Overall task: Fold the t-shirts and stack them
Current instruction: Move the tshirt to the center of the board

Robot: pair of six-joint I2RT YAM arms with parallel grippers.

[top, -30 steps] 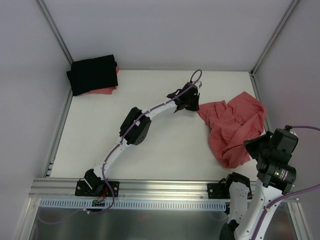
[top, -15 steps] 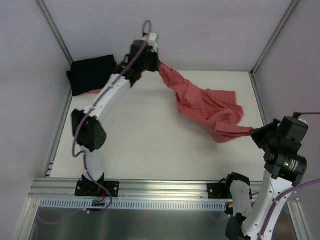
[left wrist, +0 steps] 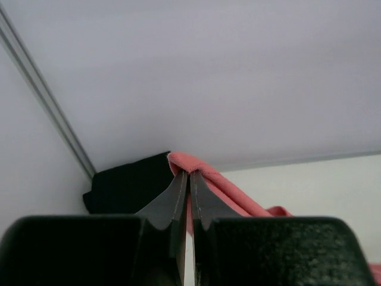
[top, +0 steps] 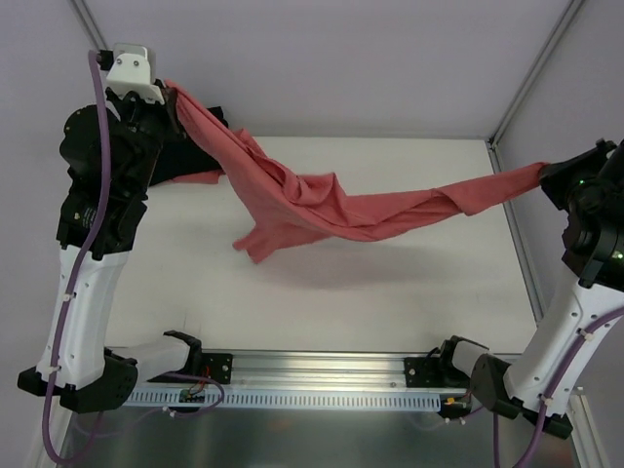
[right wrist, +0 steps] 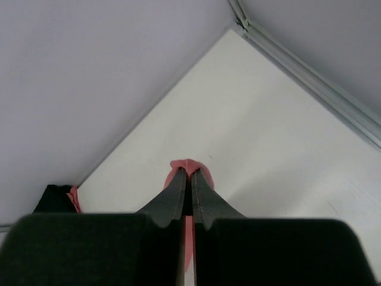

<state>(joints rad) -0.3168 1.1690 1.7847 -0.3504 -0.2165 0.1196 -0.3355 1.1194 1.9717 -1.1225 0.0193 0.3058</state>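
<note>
While both arms stand raised at either side, the coral-red t-shirt (top: 331, 210) hangs strung between them like a slack rope above the table (top: 390, 302). It sags in the middle, and a loose fold droops toward the near left; I cannot tell whether that lowest fold touches the white top.

The left gripper (top: 171, 97) is up high at the far left corner. Its wrist view shows the two dark fingers (left wrist: 172, 199) pressed together with a fold of red cloth pinched at their tips. The right gripper (top: 548, 180) sits at the far right edge of the table, and its jaws are likewise squeezed together on a small bunch of the same shirt.

By my count there are two arms, two grippers and one shirt in the air. One black t-shirt (left wrist: 128, 185) lies as a folded pile on the table in the far left corner, just beyond the left gripper. A thin strip of coral-red cloth (right wrist: 74, 198) peeks out at the black pile's edge, touching it; what it belongs to is hidden. An aluminium rail (top: 322, 366) runs along the near edge between the arm bases.
</note>
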